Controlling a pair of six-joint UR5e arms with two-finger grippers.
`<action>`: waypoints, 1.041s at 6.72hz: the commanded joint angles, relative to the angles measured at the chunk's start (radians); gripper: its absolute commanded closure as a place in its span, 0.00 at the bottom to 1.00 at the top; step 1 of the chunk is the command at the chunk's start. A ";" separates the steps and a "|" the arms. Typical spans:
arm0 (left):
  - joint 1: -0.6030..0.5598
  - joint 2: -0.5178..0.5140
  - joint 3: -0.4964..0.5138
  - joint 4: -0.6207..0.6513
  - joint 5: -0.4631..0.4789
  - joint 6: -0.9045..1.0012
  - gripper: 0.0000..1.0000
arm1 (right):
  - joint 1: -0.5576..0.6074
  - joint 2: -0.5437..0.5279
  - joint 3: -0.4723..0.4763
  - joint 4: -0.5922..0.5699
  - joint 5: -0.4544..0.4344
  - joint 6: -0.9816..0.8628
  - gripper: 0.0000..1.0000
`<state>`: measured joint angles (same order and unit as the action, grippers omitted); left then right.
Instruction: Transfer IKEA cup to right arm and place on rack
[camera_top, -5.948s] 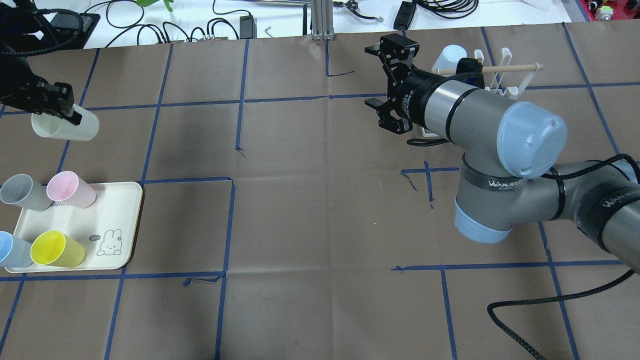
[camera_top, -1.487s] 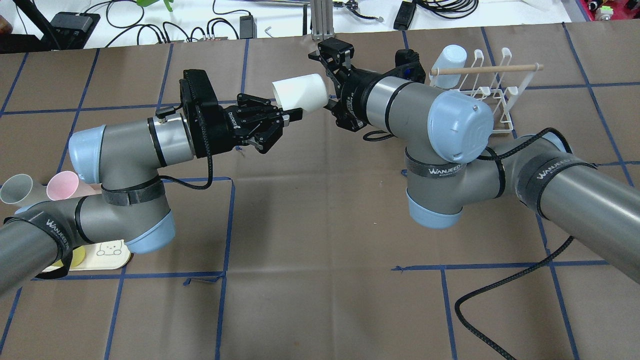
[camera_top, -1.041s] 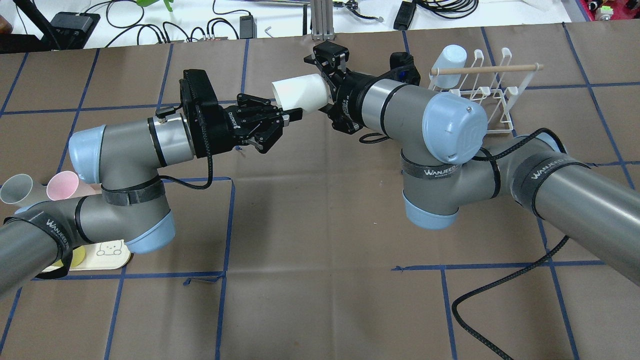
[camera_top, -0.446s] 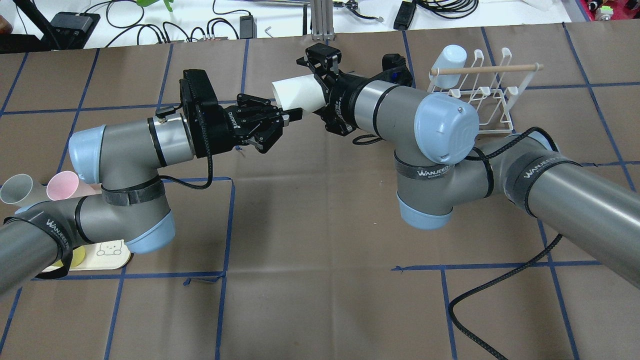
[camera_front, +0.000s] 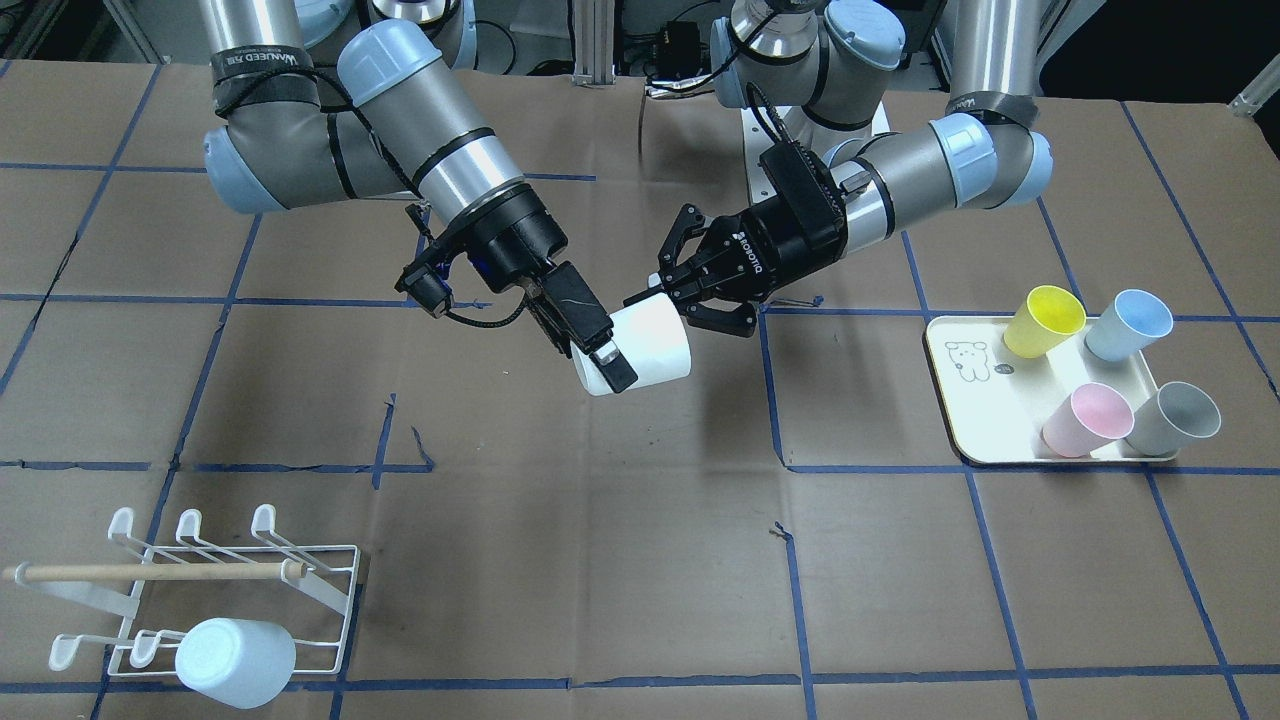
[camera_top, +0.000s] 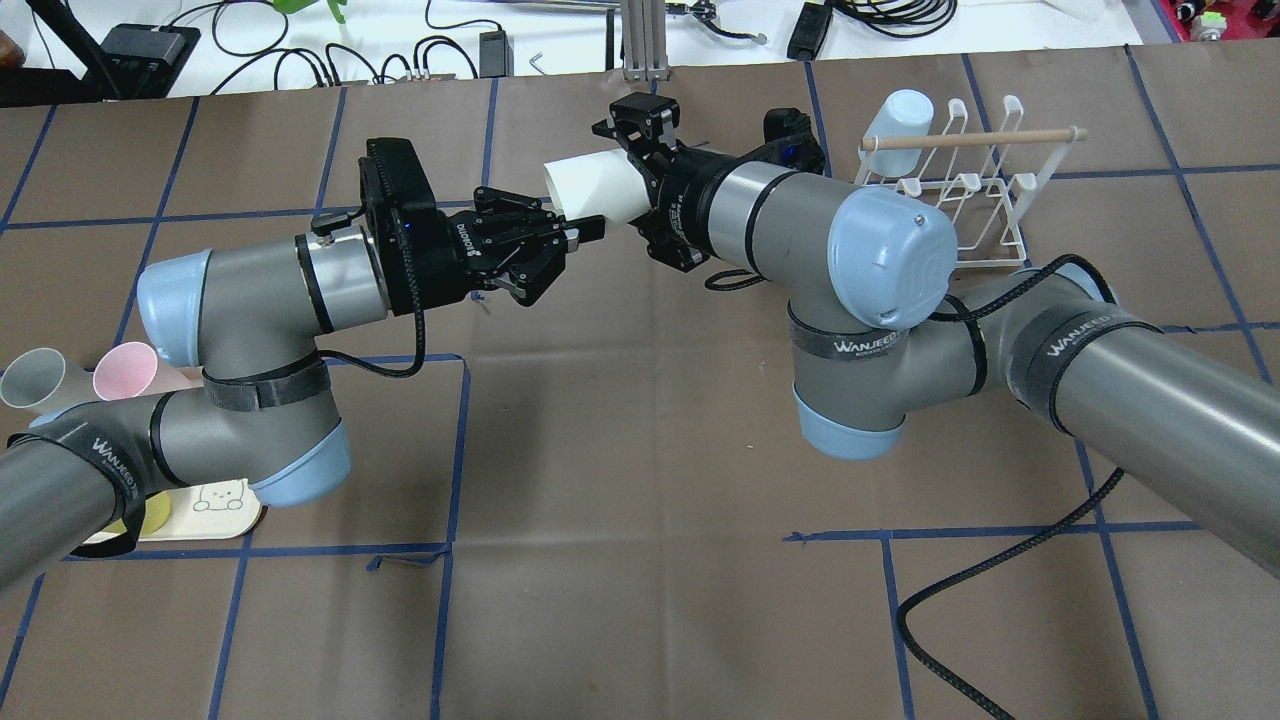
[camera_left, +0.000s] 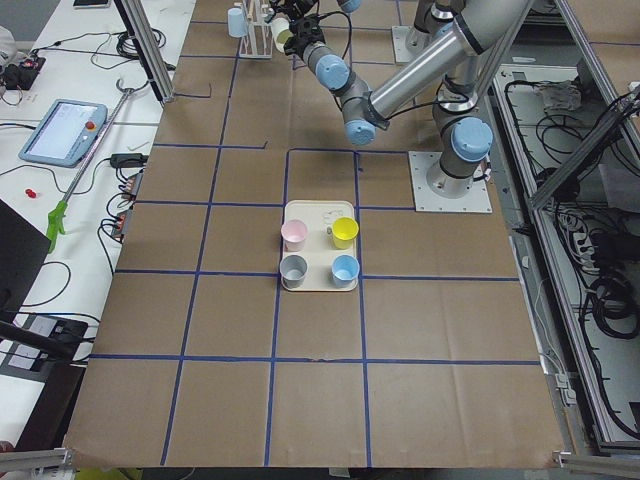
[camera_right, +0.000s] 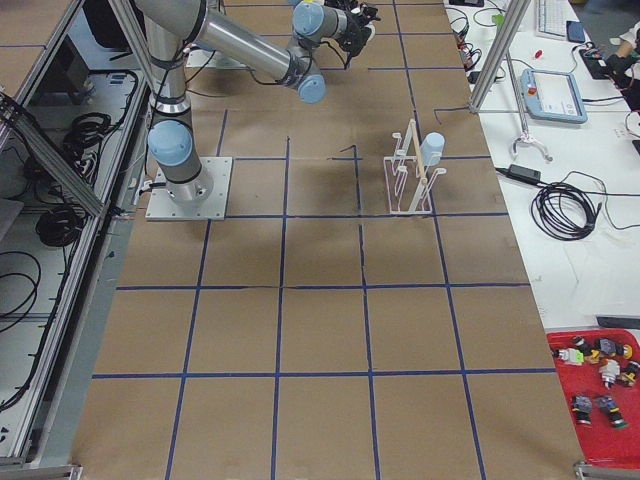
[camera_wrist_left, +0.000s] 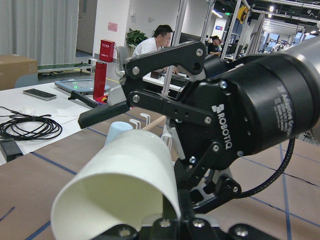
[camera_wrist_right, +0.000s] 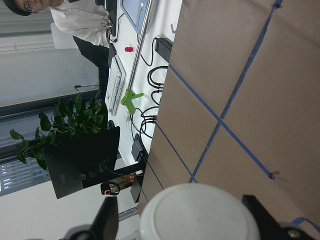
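A white cup (camera_top: 593, 185) hangs on its side in mid-air between the two arms. My left gripper (camera_top: 583, 229) is shut on the cup's rim, one finger inside the mouth. My right gripper (camera_top: 628, 180) is open, its fingers straddling the cup's closed base with a gap on at least one side. In the right wrist view the base (camera_wrist_right: 200, 215) sits between the spread fingers (camera_wrist_right: 107, 220). In the front view the cup (camera_front: 650, 345) lies between the right gripper (camera_front: 622, 352) and left gripper (camera_front: 652, 293). The white wire rack (camera_top: 965, 190) stands behind the right arm.
A pale blue cup (camera_top: 895, 115) hangs upside down on one prong of the rack (camera_front: 240, 585). A cream tray (camera_front: 965, 405) on the left arm's side carries yellow (camera_front: 1043, 320), blue (camera_front: 1128, 325), pink (camera_front: 1087, 420) and grey (camera_front: 1172, 420) cups. A black cable (camera_top: 985, 590) trails by the right arm.
The left arm carried the cup from the tray side to mid-table. The right gripper moved left from the rack and slid its open fingers over the cup's base.
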<state>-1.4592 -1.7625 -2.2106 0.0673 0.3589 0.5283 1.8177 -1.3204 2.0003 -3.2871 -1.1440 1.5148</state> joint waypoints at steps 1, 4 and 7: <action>0.000 0.000 0.000 0.000 0.000 -0.001 1.00 | -0.001 0.000 0.000 0.001 0.004 -0.005 0.48; 0.000 0.000 0.008 -0.001 0.008 -0.007 0.64 | -0.001 0.000 0.000 0.001 0.006 -0.013 0.62; -0.001 -0.003 0.009 -0.003 0.006 -0.046 0.08 | -0.001 0.001 0.002 0.001 0.007 -0.015 0.66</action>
<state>-1.4602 -1.7639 -2.2017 0.0650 0.3655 0.5065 1.8168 -1.3194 2.0017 -3.2858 -1.1379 1.5005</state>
